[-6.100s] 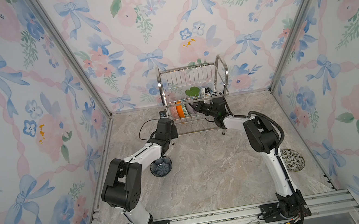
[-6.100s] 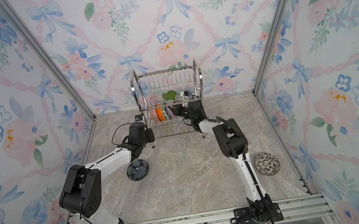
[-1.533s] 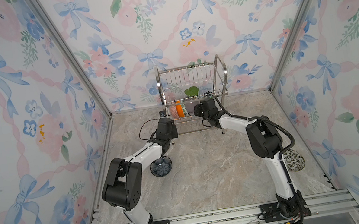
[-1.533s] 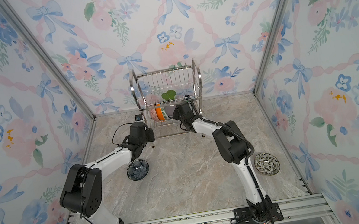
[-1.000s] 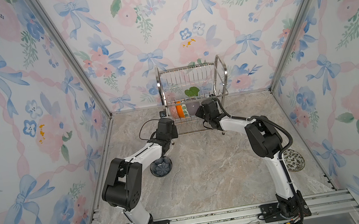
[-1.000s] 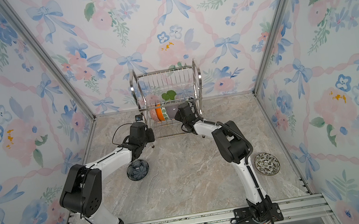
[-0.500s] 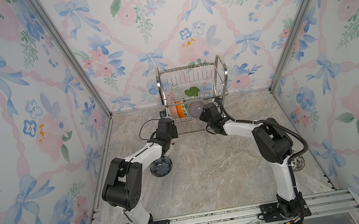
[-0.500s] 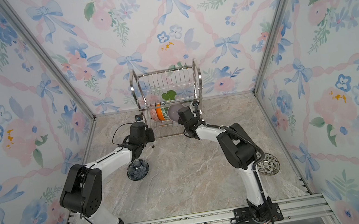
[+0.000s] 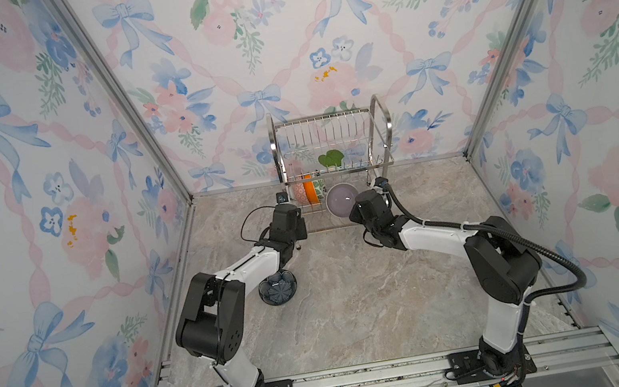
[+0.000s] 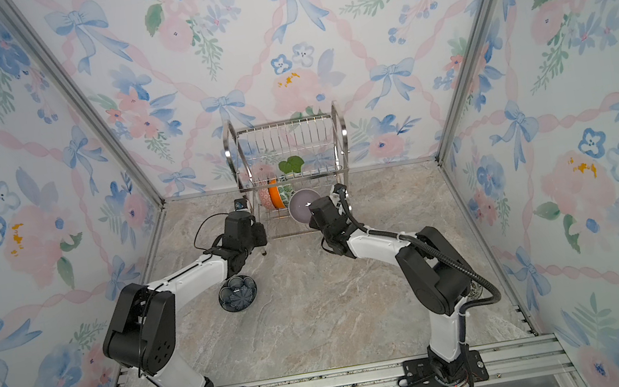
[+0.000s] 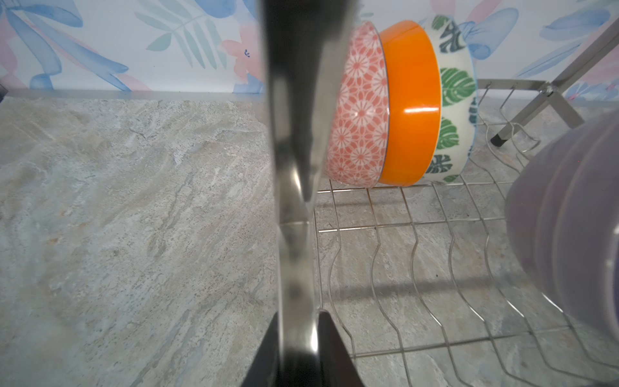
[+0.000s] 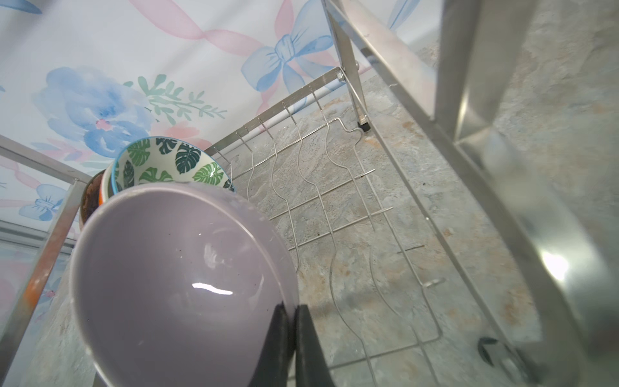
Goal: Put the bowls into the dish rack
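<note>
— Now, where is the lilac bowl (image 9: 339, 199)?
— Just above the middle in both top views. It is tilted with its hollow toward the camera, at the front of the lower tier of the dish rack (image 9: 325, 131). The right gripper (image 12: 293, 310) pinches its rim, jaws closed tight on it.
— And the other bowls?
— The pink-patterned bowl (image 11: 358, 110), orange bowl (image 11: 412, 100) and green leaf-print bowl (image 11: 455, 100) stand on edge, one against the next. They are at the left end of that tier in the top views, apart from the lilac one. The dark blue bowl (image 9: 277, 289) sits on the bench (image 9: 358, 300), lower left of centre, partly under the left arm (image 9: 245, 261).
— The left gripper (image 11: 299, 321)?
— Its fingers (image 11: 331, 348) flank the rack's shiny side strip. I cannot tell whether they are clamped on it or stand just off it.
</note>
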